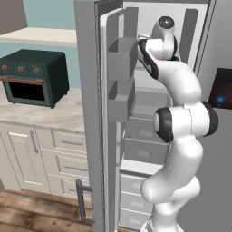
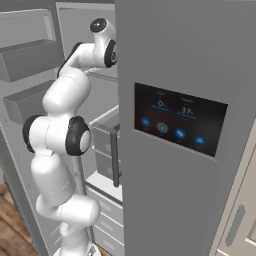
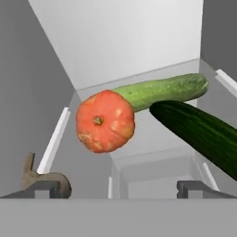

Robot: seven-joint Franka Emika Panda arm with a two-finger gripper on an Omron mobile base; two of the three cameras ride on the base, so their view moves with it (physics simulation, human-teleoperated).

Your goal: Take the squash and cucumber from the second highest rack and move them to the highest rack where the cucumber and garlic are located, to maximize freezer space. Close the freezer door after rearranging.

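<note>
While reaching up into the open freezer (image 1: 146, 20), faces a kitchen laid out thus, left to right. At far left, a dark green oven (image 1: 34, 77) sitting on the pale counter (image 1: 50, 115), above white cabinet fronts. Next, the freezer door (image 1: 90, 113), swung wide, white lining toward the compartment, two boxy grey bins (image 1: 121, 61) on its inner face and a bar handle (image 1: 81, 199) low down. Then the compartment itself, with grey drawers (image 1: 145, 149) near the bottom and the white arm bending up and in toward the upper shelves. At right, the shut neighbouring door with its dark blue-lit panel (image 2: 177, 122).

Seen from the hand camera, again left to right: the garlic (image 3: 46, 177), beige-brown, low at the near left, just behind the left fingertip. Then the squash (image 3: 105, 121), round and orange-red, stem end toward the camera. Behind it and touching or overlapping, a light green cucumber (image 3: 162, 90) lying across toward the far right corner. Nearer and right, a dark green cucumber (image 3: 203, 132) running off the right edge. All over a pale shelf (image 3: 88, 157); cannot tell which rack.

Hand (image 3: 121, 189) spread wide, fingertips (image 3: 199, 187) well apart, gripping nothing, short of the squash.
</note>
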